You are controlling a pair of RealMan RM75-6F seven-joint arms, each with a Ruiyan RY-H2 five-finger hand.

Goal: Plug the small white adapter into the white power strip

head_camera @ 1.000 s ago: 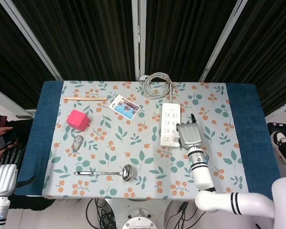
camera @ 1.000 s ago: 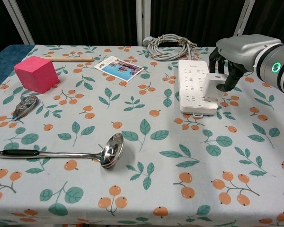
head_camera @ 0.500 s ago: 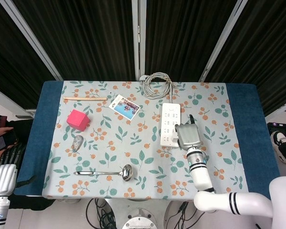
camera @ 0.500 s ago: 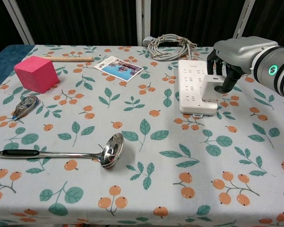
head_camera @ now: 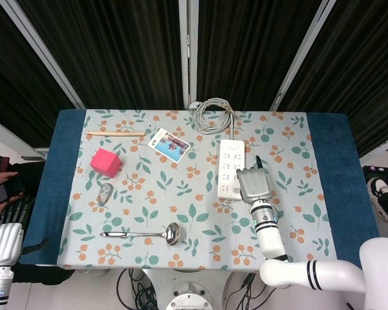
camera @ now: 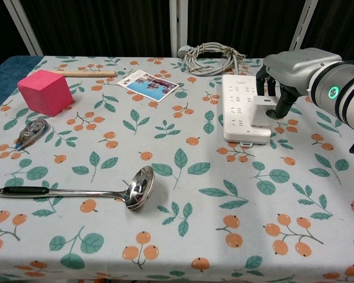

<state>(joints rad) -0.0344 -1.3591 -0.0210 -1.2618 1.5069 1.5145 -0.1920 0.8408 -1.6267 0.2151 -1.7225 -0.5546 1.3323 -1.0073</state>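
The white power strip [camera: 242, 106] [head_camera: 231, 165] lies right of the table's middle, its grey coiled cable [camera: 210, 57] [head_camera: 213, 115] behind it. My right hand [camera: 281, 73] [head_camera: 254, 186] grips the small white adapter [camera: 261, 110] from above and holds it over the near right part of the strip. Whether the adapter's prongs are in a socket I cannot tell. In the head view the hand hides the adapter. My left hand [head_camera: 1, 240] hangs off the table's near left corner, away from everything, fingers out of sight.
A steel ladle [camera: 82, 191] lies at the near left, a pink cube [camera: 45, 91] and a tape dispenser [camera: 29, 132] at the left. A photo card [camera: 148, 85] and a wooden stick [camera: 85, 73] lie at the back.
My right hand has barely moved, and the adapter was already at the strip's near right part. The left arm has stayed put.
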